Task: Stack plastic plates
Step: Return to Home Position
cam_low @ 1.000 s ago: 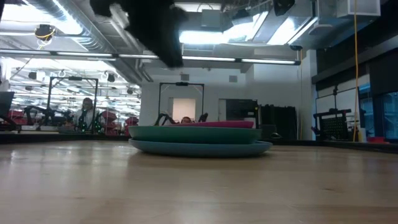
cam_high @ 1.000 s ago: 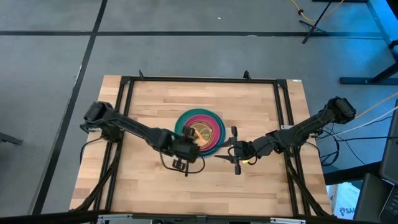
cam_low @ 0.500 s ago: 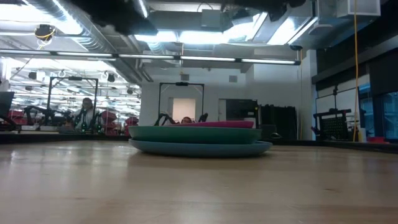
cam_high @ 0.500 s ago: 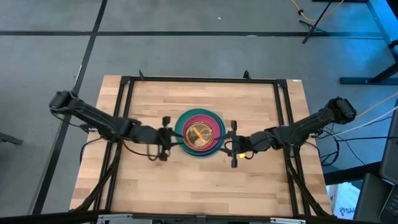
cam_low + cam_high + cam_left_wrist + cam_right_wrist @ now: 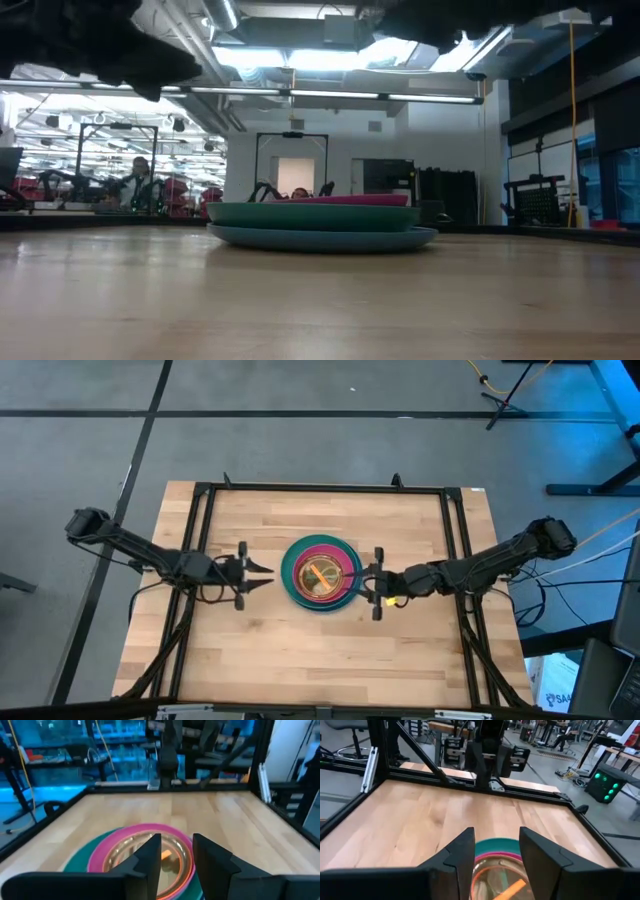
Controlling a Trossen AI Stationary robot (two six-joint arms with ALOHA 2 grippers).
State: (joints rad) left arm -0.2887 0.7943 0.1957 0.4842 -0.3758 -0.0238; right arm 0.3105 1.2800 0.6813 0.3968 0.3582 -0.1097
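The plastic plates sit in one stack (image 5: pixel 320 573) at the table's middle: a large blue plate at the bottom, then teal, then magenta, with small translucent orange ones on top. The low view shows the stack's blue bottom plate (image 5: pixel 320 238) resting flat on the wood. My left gripper (image 5: pixel 262 573) hovers to the left of the stack, open and pointing at it, with the magenta rim (image 5: pixel 125 837) ahead of its fingers. My right gripper (image 5: pixel 366 584) hovers at the stack's right edge, open, and the teal rim (image 5: pixel 497 846) shows between its fingers.
A black metal frame (image 5: pixel 205 495) runs along the table's far, left and right sides. Bare wood (image 5: pixel 320 650) lies between the stack and the near edge. A person (image 5: pixel 138 180) shows in the room far behind the table.
My left gripper has swung from the stack's near side out toward the table's left edge and turned so that it points at the stack. My right gripper has shifted slightly toward the far edge, up beside the stack's right rim. The stack has stayed put.
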